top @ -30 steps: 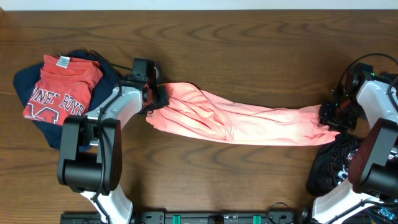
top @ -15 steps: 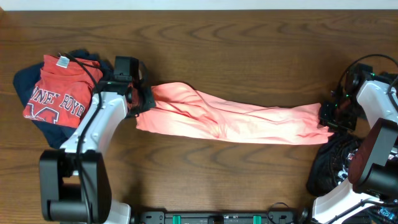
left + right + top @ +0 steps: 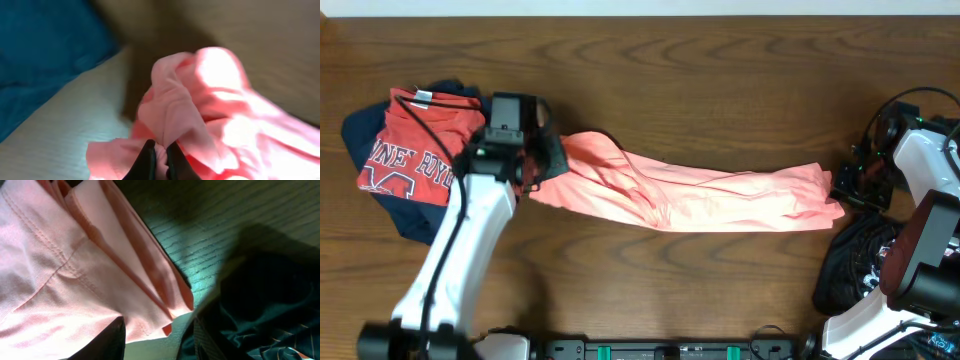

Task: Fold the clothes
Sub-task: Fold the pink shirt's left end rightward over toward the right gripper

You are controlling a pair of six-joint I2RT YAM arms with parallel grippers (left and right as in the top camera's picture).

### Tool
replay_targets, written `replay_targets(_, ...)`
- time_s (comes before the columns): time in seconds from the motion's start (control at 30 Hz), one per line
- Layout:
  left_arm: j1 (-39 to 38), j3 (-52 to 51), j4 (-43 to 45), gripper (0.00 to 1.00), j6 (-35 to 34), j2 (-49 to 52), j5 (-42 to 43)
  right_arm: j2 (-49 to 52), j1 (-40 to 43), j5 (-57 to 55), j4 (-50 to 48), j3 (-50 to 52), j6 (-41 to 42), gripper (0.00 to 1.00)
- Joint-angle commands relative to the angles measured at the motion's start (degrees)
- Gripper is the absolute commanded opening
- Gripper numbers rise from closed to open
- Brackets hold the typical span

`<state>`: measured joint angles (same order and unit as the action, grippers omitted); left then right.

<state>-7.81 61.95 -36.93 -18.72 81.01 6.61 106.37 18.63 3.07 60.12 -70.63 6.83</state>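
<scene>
Nearest me on the right, a dark heap of clothes (image 3: 850,270) waits at the edge of the worktop (image 3: 720,80), just beside my right arm.

Across the middle lies the pink shirt (image 3: 710,195), pulled out into a long, creased band from left to right. My left pincer (image 3: 160,152) is clamped tight on a bunched fold at its left end, holding that end a little off the wood. My right pincer (image 3: 157,340) sits at the other end with its fingers apart; the hem lies between them, not pinched, and that end rests on the wood.

I judge this to be the folding step: the shirt is already a long band, and its left end is being lifted to fold over. Next I would need to carry the left end over to the right, folding the band on itself.

On the left, just beyond my left pincer, a folded red shirt (image 3: 415,140) with white lettering lies on top of a navy garment (image 3: 365,135).

The worktop is dark wood with a strong grain, bare on the far side. A pale strip runs along its far edge; I cannot tell what it is.
</scene>
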Motion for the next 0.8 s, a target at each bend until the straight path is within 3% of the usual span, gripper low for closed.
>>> replay_targets(0.0,-6.05,0.81,2.64,0.06,-1.36,-3.58,2.84,-0.61,0.46,0.44,-0.15,0.17,0.85,0.43)
replay_targets(0.37,-30.82,0.81,14.25,0.06,-10.1,2.54,2.82,-0.61,0.46,1.49,-0.09,0.17,0.83,0.43)
replay_targets(0.77,-42.45,0.81,32.79,0.06,-16.17,13.86,2.84,-0.61,0.48,1.49,-0.04,0.17,0.83,0.43)
